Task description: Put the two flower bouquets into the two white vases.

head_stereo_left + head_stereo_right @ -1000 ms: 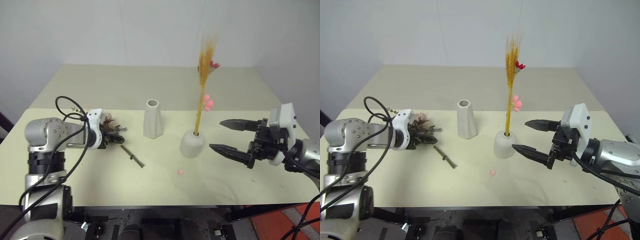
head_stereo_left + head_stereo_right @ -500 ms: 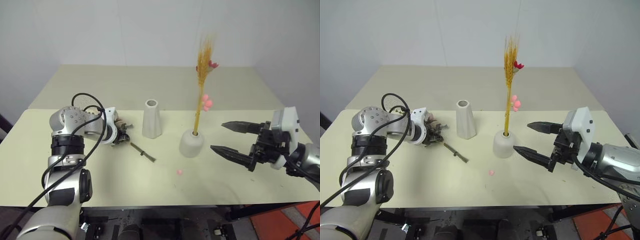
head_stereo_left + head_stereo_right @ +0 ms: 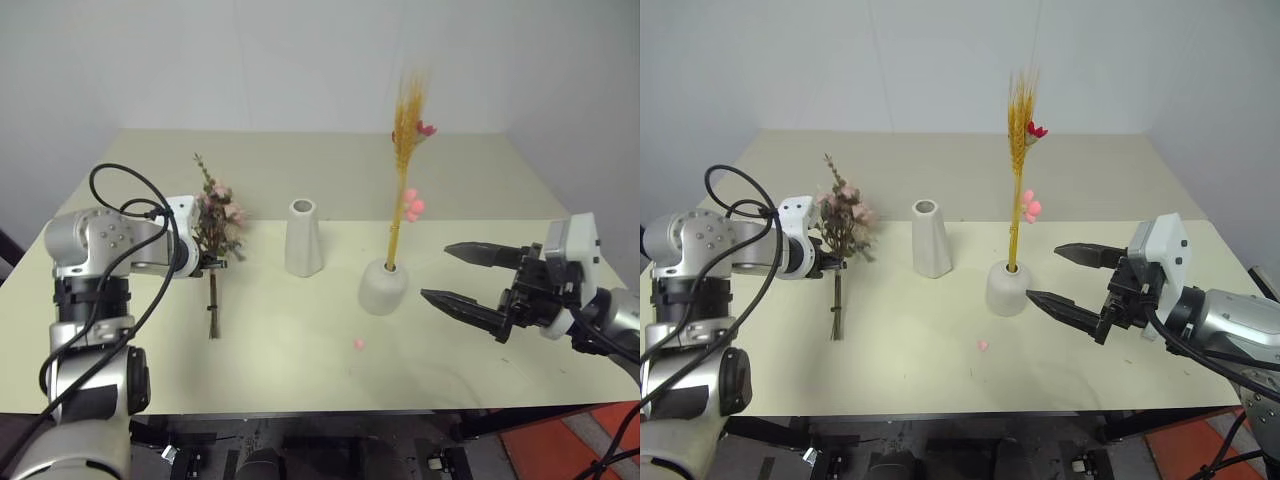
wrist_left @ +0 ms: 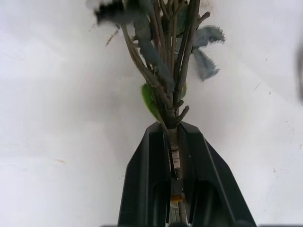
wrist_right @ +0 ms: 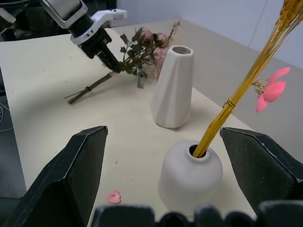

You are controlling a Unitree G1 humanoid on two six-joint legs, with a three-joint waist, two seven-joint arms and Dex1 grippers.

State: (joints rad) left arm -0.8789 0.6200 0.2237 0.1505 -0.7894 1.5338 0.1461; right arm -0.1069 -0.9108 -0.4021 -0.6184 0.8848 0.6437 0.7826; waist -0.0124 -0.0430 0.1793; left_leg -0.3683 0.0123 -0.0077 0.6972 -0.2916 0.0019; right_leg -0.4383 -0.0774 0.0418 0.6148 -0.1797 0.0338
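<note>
Black fingers of the right gripper (image 3: 458, 275) stand wide apart at four o'clock, nearest, beside the squat white dome vase (image 3: 384, 287) holding the golden-yellow stalk bundle (image 3: 407, 150). At nine o'clock the left gripper (image 3: 203, 262) is clamped on the dusty-pink rose bunch (image 3: 215, 215), stems hanging down. Its target, the tall white cone vase (image 3: 304, 238), stands toward three o'clock of that gripper.
</note>
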